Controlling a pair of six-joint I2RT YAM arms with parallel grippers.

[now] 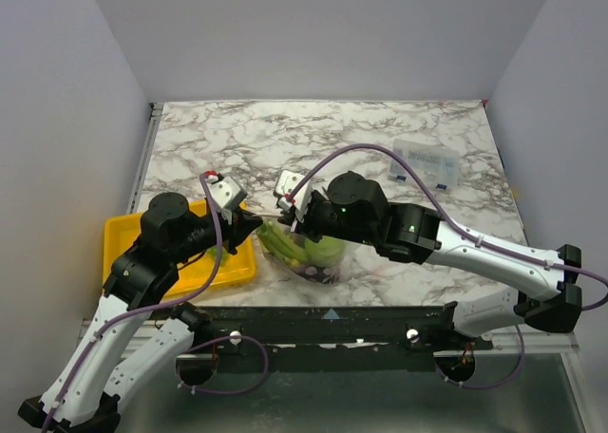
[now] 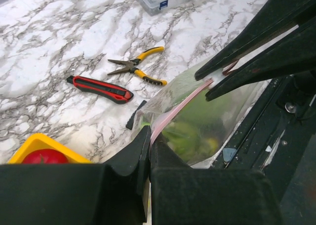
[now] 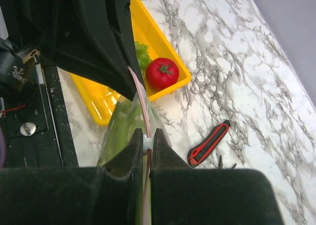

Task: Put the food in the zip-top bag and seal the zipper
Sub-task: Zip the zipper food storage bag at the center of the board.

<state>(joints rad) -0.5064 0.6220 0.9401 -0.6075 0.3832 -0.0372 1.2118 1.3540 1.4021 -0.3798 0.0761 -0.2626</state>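
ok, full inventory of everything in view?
Floppy plastic zip-top bag: 1, clear, between both claws
Narrow zipper strip: 1, pinkish, bag mouth
Toy foods: several, green, inside bag
Round toy tomato: 1, red, in tray
Toy grape bunch: 1, green, in tray
Plastic tray: 1, yellow, near left
Utility knife: 1, red-black, on marble table
Pliers: 1, yellow-handled, beside knife
Lidded plastic box: 1, clear, far right
Left claw: 1, black, shut on zipper
Right claw: 1, black, shut on zipper
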